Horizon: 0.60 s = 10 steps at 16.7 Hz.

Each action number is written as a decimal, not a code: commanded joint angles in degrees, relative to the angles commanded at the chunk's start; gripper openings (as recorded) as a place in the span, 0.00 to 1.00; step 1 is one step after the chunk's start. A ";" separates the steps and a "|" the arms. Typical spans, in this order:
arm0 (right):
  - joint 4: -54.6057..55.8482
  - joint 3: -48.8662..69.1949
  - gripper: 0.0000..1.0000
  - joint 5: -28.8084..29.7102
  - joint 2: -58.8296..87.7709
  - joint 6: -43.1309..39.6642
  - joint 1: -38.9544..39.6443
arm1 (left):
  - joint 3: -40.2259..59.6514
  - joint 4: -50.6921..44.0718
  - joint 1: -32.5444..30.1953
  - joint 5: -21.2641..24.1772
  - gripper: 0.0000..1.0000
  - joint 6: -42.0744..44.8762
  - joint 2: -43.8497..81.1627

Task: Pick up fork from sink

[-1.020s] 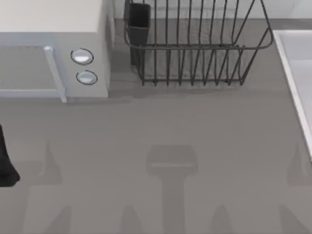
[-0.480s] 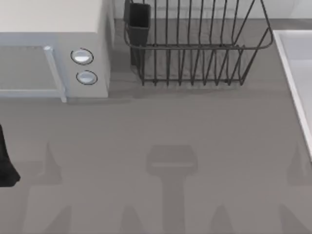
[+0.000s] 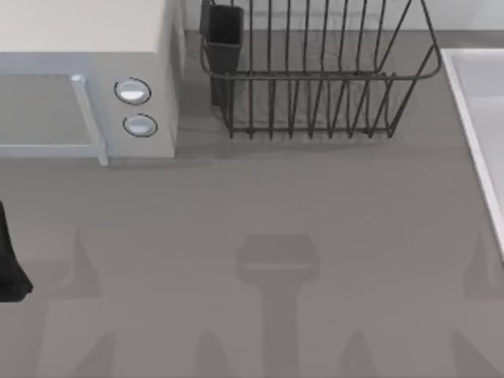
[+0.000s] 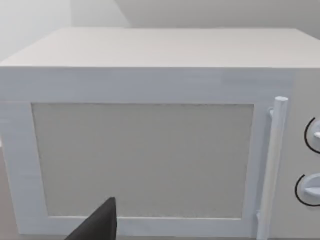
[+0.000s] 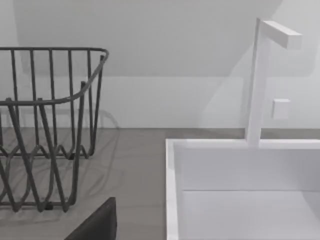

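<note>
The sink (image 3: 472, 110) is a pale basin with a lighter raised rim at the table's right edge. The right wrist view faces it close up, looking at its rim (image 5: 171, 190) and part of its pale floor. The fork is out of view. A dark part of my right gripper (image 5: 97, 225) sits at the edge of the right wrist view, short of the sink's near corner. My left arm (image 3: 9, 264) stays parked at the table's left edge. A dark part of my left gripper (image 4: 97, 225) faces the white box.
A white box with two round knobs (image 3: 134, 106) and a bar handle (image 4: 272, 165) stands at the back left. A black wire rack (image 3: 315, 75) stands at the back centre, left of the sink. A white faucet (image 5: 257, 85) rises behind the sink.
</note>
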 joint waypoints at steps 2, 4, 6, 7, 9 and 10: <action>0.00 0.00 1.00 0.00 0.00 0.00 0.00 | 0.00 0.00 0.00 0.00 1.00 0.00 0.00; -0.77 1.35 1.00 0.02 1.56 -0.16 -0.15 | 0.00 0.00 0.00 0.00 1.00 0.00 0.00; -2.62 4.51 1.00 0.05 5.23 -0.55 -0.51 | 0.00 0.00 0.00 0.00 1.00 0.00 0.00; -3.92 6.71 1.00 0.07 7.81 -0.81 -0.77 | 0.00 0.00 0.00 0.00 1.00 0.00 0.00; -7.30 12.36 1.00 0.12 14.47 -1.48 -1.43 | 0.00 0.00 0.00 0.00 1.00 0.00 0.00; -9.29 15.67 1.00 0.14 18.39 -1.87 -1.82 | 0.00 0.00 0.00 0.00 1.00 0.00 0.00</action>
